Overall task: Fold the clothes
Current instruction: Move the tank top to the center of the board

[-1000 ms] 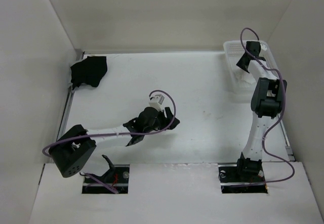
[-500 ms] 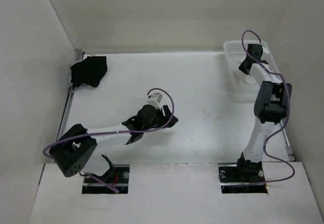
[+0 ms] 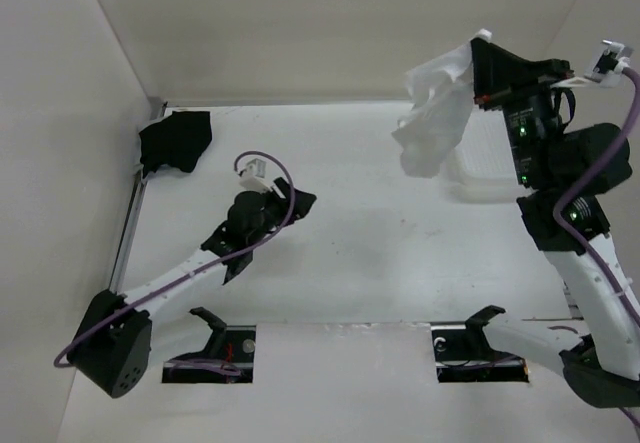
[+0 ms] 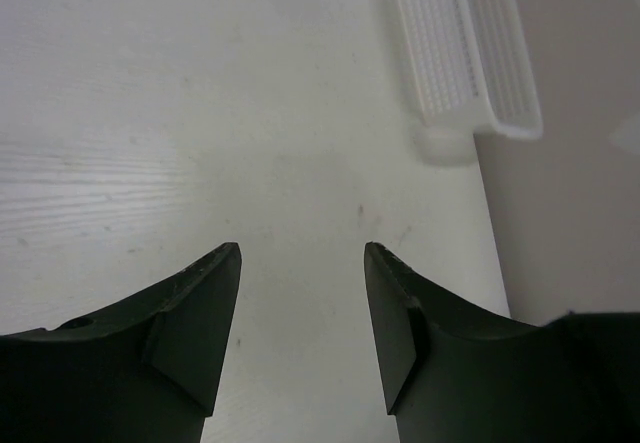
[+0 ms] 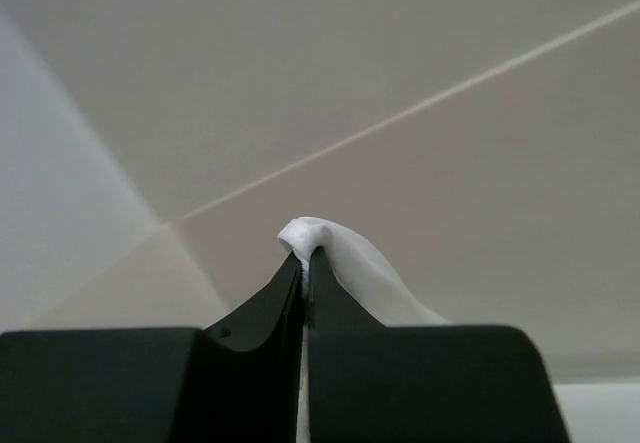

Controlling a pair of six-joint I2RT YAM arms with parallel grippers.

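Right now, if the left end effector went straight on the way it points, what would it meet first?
Probably the bare table: the left end effector seems angled down toward it. The white mesh basket sits off to the side of that line.

The clothes (image 3: 432,123) are hanging as thin, soft, matt white cloth, creasing loosely. The basket (image 4: 465,48) is showing as white plastic mesh with a slight sheen. The table (image 4: 150,113) is reading as matt white with faint wood-like grain. The left gripper (image 4: 302,253) is showing fingers (image 4: 190,323) of smooth, matt black plastic. The black cloth (image 3: 176,140) is lying dull and rumpled.
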